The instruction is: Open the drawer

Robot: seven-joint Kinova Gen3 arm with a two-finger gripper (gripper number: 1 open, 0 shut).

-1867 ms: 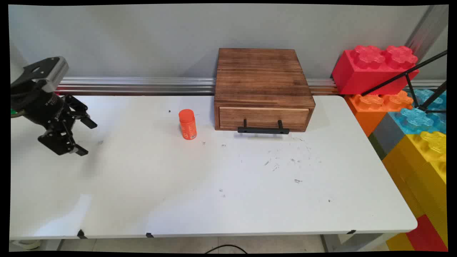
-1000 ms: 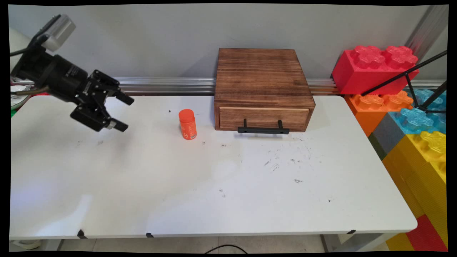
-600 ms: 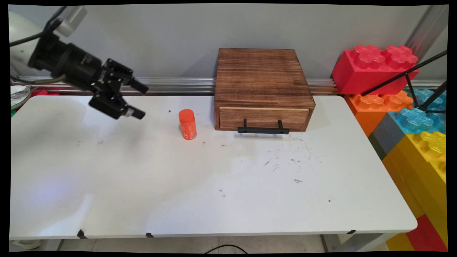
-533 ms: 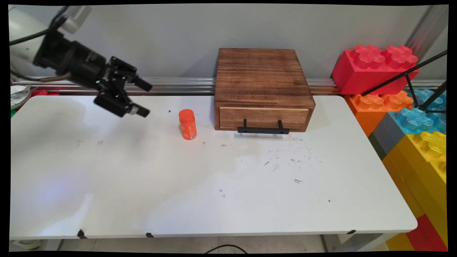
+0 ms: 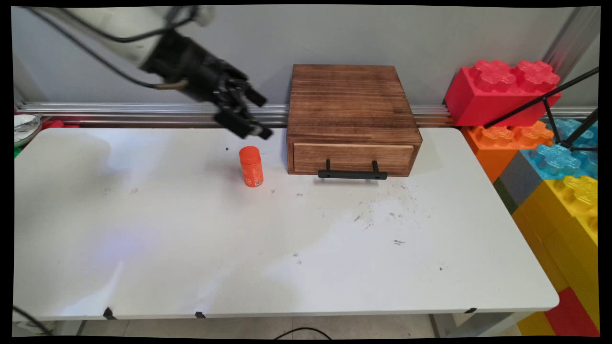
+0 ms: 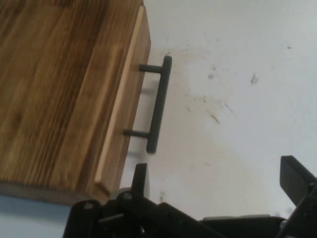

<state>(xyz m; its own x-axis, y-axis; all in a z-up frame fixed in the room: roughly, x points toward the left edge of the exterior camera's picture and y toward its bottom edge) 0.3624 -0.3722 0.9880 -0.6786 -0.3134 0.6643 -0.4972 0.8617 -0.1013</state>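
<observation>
Your end effector (image 5: 260,117) hangs released and empty above the surface (image 5: 191,239), just left of the wooden drawer box (image 5: 351,102); orange bottle (image 5: 251,166) stands upright below it, apart; drawer handle (image 6: 158,104) faces your hand camera, drawer looks shut; bottle is hidden in hand view; the arm is cut off at the main view's top edge.

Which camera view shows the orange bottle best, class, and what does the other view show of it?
The main view: the orange bottle stands upright on the white table, left of the wooden drawer box, below the gripper. The hand view misses it, showing only the box and its black handle.
</observation>
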